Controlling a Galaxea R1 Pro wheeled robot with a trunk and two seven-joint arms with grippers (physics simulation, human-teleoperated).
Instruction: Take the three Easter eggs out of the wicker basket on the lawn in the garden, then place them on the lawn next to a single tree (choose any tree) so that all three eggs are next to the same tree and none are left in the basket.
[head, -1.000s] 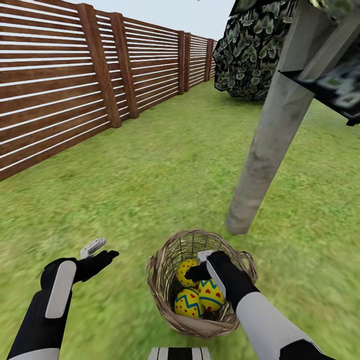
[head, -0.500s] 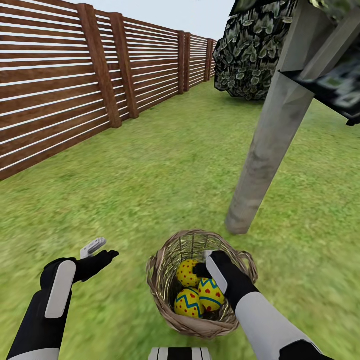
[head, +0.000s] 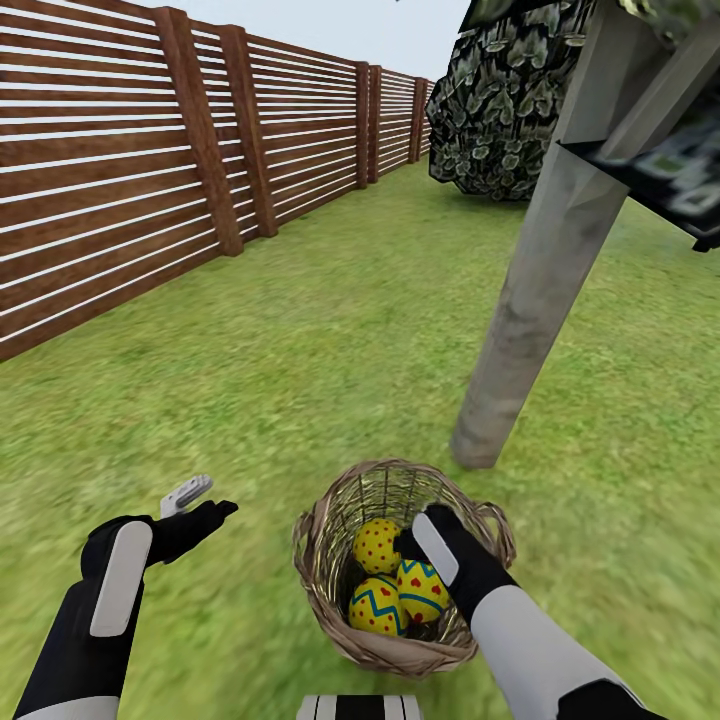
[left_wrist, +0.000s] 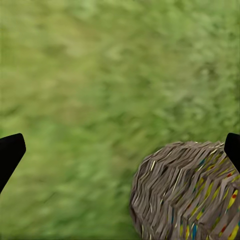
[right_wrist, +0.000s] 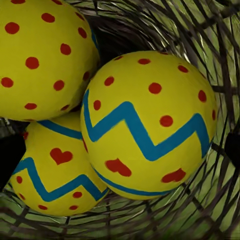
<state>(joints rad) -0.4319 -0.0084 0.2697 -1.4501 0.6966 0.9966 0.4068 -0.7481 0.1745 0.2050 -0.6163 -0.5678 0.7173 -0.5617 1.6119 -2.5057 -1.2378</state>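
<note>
The three Easter eggs (head: 392, 585) lie clustered inside the wicker basket (head: 330, 520), low in the centre of the head view: one dotted egg toward the far side, two zigzag-banded ones toward the near rim, all touching. In the right wrist view we see them pressed together, the zigzag egg (right_wrist: 150, 125) nearest the camera and centred, the dotted egg (right_wrist: 42, 55) at upper left, the heart-marked egg (right_wrist: 55, 175) at lower left. We judge that the coming grasp turns on this relation: the eggs lie directly ahead of the right gripper (head: 410, 545), along its finger axis, and the zigzag egg's long axis runs roughly at right angles to the line from finger to finger. That gripper sits inside the basket mouth, just beside the dotted egg; its dark fingertips (right_wrist: 10, 155) show at opposite edges of the wrist view, so we read the jaws as spread wide and holding nothing.

The left gripper (head: 195, 500) hovers over the lawn (head: 300, 350) well to the left of the basket, likewise spread and empty; the right arm is plainly the nearer.

The tree (head: 530, 300) stands just beyond the basket, toward upper right.
</note>
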